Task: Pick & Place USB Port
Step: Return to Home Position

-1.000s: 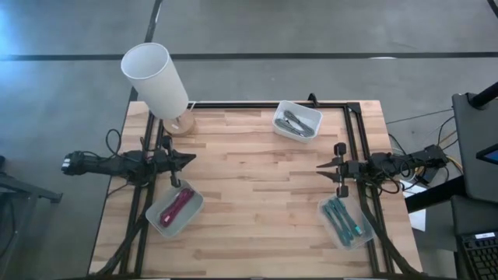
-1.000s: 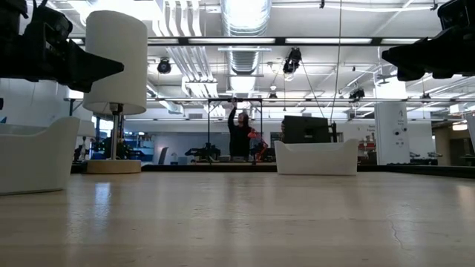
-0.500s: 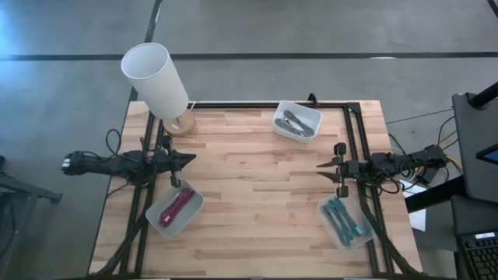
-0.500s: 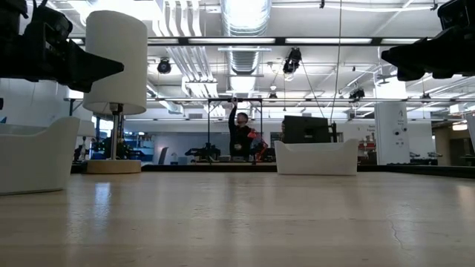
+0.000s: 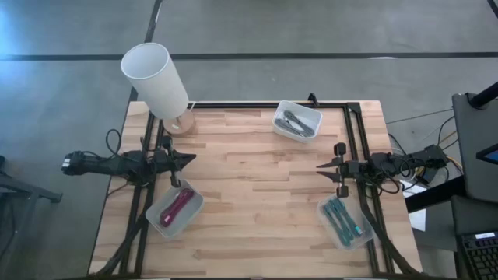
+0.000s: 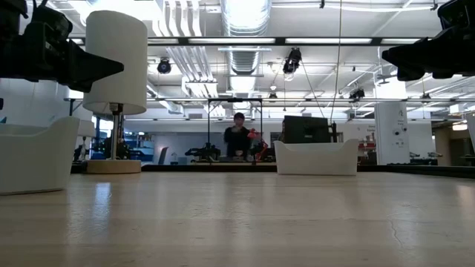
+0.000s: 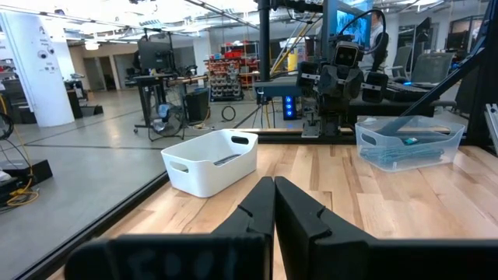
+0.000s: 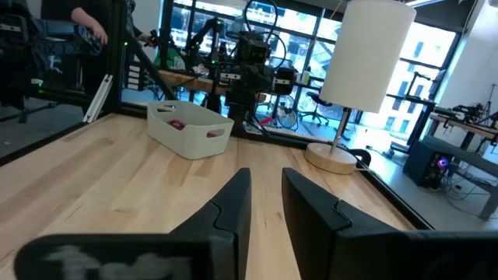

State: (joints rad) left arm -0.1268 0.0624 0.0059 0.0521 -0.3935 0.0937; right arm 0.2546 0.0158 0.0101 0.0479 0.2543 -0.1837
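Note:
Three small bins rest by their bottoms on the wooden table. A white bin [image 5: 297, 120] near the far edge holds grey pieces. The bin [image 5: 174, 210] at the near left holds red-pink pieces [image 5: 178, 206]. The bin [image 5: 345, 222] at the near right holds teal pieces [image 5: 342, 218]. My left gripper [image 5: 191, 159] hangs above the table's left side, level, pointing right, shut and empty [image 7: 274, 190]. My right gripper [image 5: 319, 166] hangs above the right side, pointing left, its fingers a little apart and empty [image 8: 266, 183].
A white lamp [image 5: 156, 78] stands on its round wooden base [image 5: 179, 123] at the far left corner. A black frame [image 5: 264, 104] runs along the table's far, left and right sides. Bare wood [image 5: 257, 194] lies between the grippers. A person [image 6: 238, 137] stands far off in the room.
Both arms and the bins have kept still. The person far off in the room has lowered a raised arm.

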